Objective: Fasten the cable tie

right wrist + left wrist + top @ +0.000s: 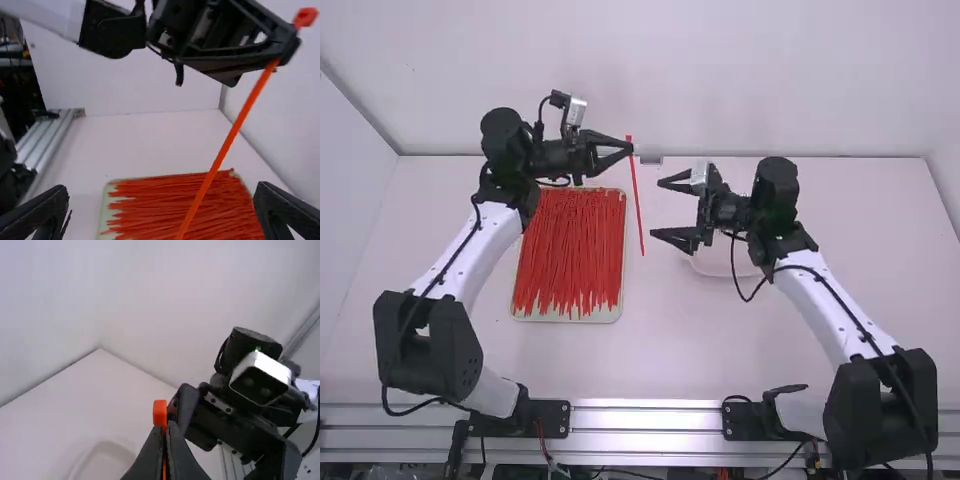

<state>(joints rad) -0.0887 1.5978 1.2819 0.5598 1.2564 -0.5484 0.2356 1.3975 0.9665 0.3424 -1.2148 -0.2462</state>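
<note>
My left gripper [626, 150] is shut on one red cable tie [636, 195] just below its square head, and the strap hangs down above the table. In the left wrist view the orange head [159, 412] sticks out between my closed fingertips. The right wrist view has the same tie [235, 130] running diagonally from the left gripper [287, 42]. My right gripper [665, 210] is wide open just right of the strap's lower end, with nothing between its fingers.
A pale tray [570, 315] holds a pile of several red cable ties [572, 250] under the left arm. A shallow white dish [720, 262] sits beneath the right wrist. A small white block [650, 158] lies by the back wall.
</note>
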